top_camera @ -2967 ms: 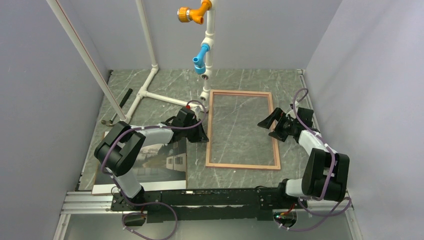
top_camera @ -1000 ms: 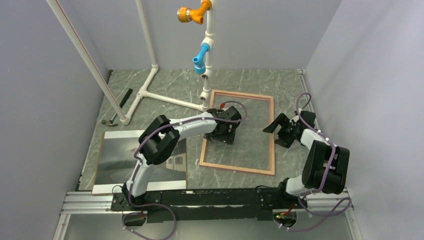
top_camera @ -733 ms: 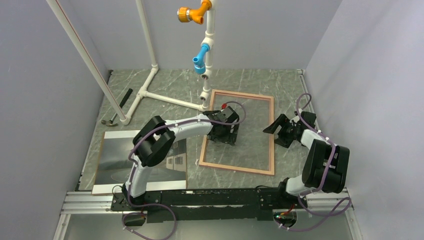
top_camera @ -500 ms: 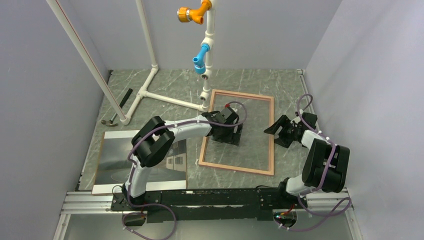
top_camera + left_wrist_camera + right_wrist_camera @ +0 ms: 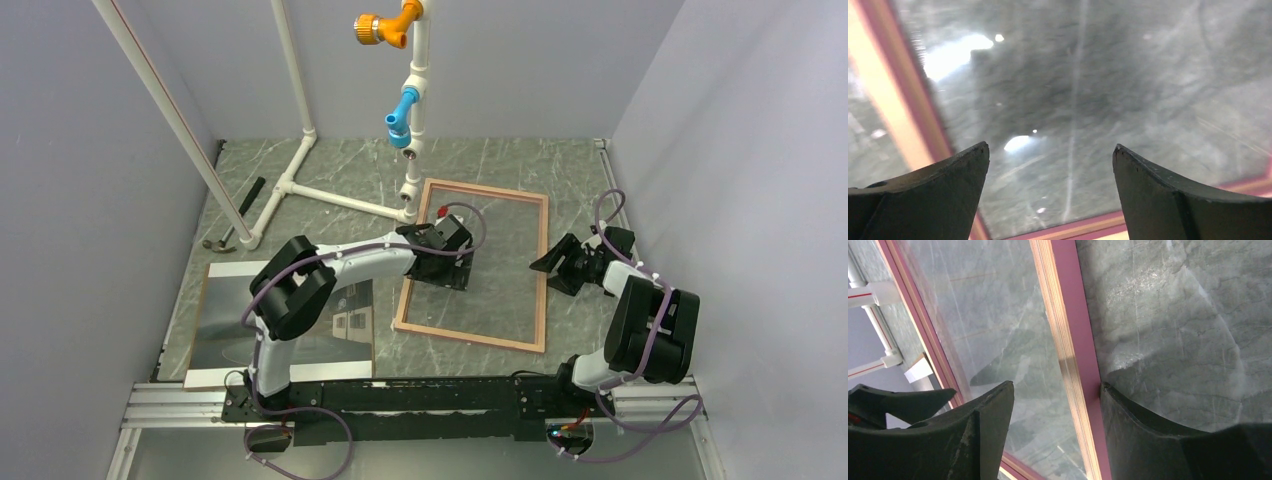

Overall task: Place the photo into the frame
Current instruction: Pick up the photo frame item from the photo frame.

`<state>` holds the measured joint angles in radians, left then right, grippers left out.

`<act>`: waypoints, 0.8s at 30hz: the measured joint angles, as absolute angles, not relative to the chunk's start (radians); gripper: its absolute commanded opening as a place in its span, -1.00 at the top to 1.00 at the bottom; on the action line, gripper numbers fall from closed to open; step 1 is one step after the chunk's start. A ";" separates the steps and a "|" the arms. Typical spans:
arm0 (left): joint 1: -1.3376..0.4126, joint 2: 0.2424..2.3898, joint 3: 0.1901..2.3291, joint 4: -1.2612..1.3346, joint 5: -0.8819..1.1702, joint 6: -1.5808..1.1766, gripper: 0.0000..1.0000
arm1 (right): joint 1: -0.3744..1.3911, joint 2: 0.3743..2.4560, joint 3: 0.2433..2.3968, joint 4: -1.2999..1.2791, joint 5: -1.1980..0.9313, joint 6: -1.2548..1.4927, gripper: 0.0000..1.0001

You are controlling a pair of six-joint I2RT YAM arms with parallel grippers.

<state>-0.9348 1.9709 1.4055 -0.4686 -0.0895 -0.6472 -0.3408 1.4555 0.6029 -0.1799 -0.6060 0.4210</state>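
Note:
The frame (image 5: 470, 337) lies flat and slightly skewed on the marble table, with a pink and tan rail (image 5: 1068, 315) and a clear pane. The photo (image 5: 230, 320) lies at the near left, partly under my left arm. My left gripper (image 5: 447, 272) hovers open over the pane near its left rail (image 5: 890, 100), and nothing sits between its jaws (image 5: 1051, 146). My right gripper (image 5: 552, 272) straddles the frame's right rail (image 5: 1056, 385). Its outer finger (image 5: 1138, 430) touches the rail's edge, while the inner finger (image 5: 983, 430) stands apart over the pane.
A white pipe stand (image 5: 330, 195) with blue and orange fittings (image 5: 405, 105) rises behind the frame's far left corner. A hammer (image 5: 235, 220) lies at the far left. A white strip (image 5: 205, 378) shows along the photo's near edge. Grey walls close in on three sides.
My left gripper has drifted slightly left over the pane, and the frame's near end has slid left with it. My right gripper's jaws have narrowed round the right rail.

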 measured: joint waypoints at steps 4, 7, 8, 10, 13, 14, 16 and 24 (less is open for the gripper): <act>-0.931 1.975 1.445 -0.580 -0.199 -0.648 -0.96 | -0.338 1.452 0.603 -0.187 -0.601 0.418 -0.32; -0.916 2.011 1.496 -0.644 -0.222 -0.651 -0.96 | -0.338 1.452 0.603 -0.190 -0.600 0.418 -0.33; -0.912 2.023 1.508 -0.656 -0.226 -0.652 -0.96 | -0.337 1.451 0.603 -0.193 -0.599 0.417 -0.34; -0.901 2.057 1.537 -0.684 -0.226 -0.661 -0.96 | -0.337 1.447 0.603 -0.201 -0.599 0.414 -0.34; -0.897 2.091 1.584 -0.729 -0.235 -0.675 -0.97 | -0.333 1.443 0.603 -0.218 -0.599 0.411 -0.35; -0.897 2.098 1.595 -0.741 -0.235 -0.675 -0.98 | -0.332 1.441 0.603 -0.221 -0.599 0.411 -0.35; -0.896 2.124 1.632 -0.778 -0.234 -0.675 -0.98 | -0.332 1.440 0.603 -0.225 -0.599 0.411 -0.36; -0.892 2.185 1.721 -0.864 -0.201 -0.653 -0.97 | -0.332 1.439 0.603 -0.227 -0.603 0.411 -0.38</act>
<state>-0.8921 2.1845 1.7206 -0.8642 -0.2008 -0.6533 -0.3321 1.4395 0.6033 -0.2272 -0.6029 0.4107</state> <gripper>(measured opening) 0.987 0.685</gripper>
